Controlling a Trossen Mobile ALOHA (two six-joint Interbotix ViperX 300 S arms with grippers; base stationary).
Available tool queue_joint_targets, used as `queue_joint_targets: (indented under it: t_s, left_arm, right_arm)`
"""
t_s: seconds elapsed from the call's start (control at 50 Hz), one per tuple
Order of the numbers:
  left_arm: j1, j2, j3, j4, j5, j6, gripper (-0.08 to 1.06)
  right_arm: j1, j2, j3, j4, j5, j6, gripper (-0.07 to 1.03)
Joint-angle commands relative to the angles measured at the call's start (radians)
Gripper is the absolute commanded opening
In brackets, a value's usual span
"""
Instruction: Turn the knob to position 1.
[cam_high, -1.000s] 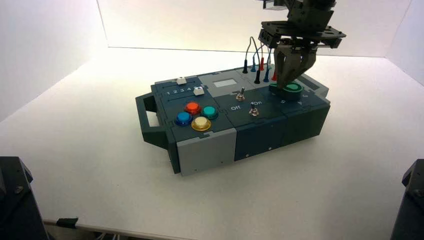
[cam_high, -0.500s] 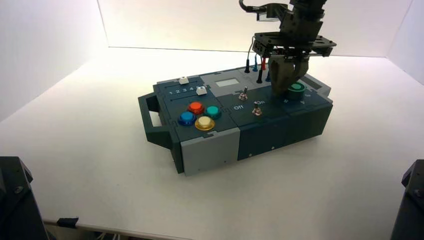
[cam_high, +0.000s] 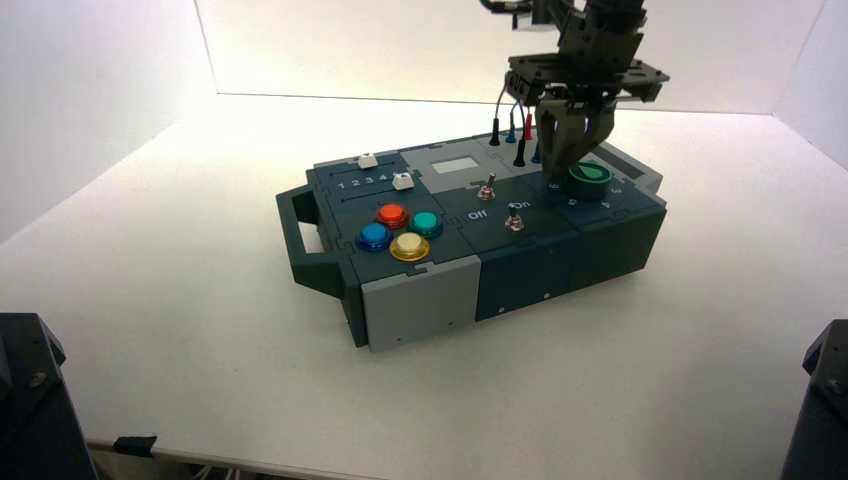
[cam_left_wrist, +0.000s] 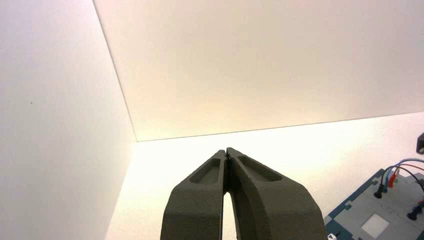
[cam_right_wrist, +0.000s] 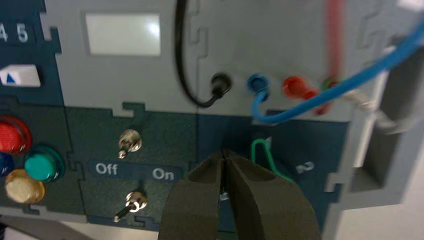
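Right end effector (cam_high: 566, 170), fingers together, hangs just beside the knob (cam_high: 590, 176).

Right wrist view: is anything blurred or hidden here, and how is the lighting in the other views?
Right wrist view: the red wire is smeared out of focus, and the right gripper, fingertips together, hides most of the knob. High view: bright glow on the back wall, the box evenly lit. Left wrist view: the left gripper, shut, faces a glowing white corner.
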Motion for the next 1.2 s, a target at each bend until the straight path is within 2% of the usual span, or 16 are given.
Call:
queue_joint_targets:
  t_s: [0.02, 1.2]
  left_arm:
    - [-0.003, 0.012, -0.025, 0.002, -0.011, 0.003, -0.03]
    - [-0.003, 0.026, -0.025, 0.0, -0.012, 0.003, -0.03]
  right_arm:
    - [-0.008, -0.029, -0.026, -0.009, 0.003, -0.003, -0.02]
    - [-0.011, -0.028, -0.049, -0.026, -0.003, -0.009, -0.02]
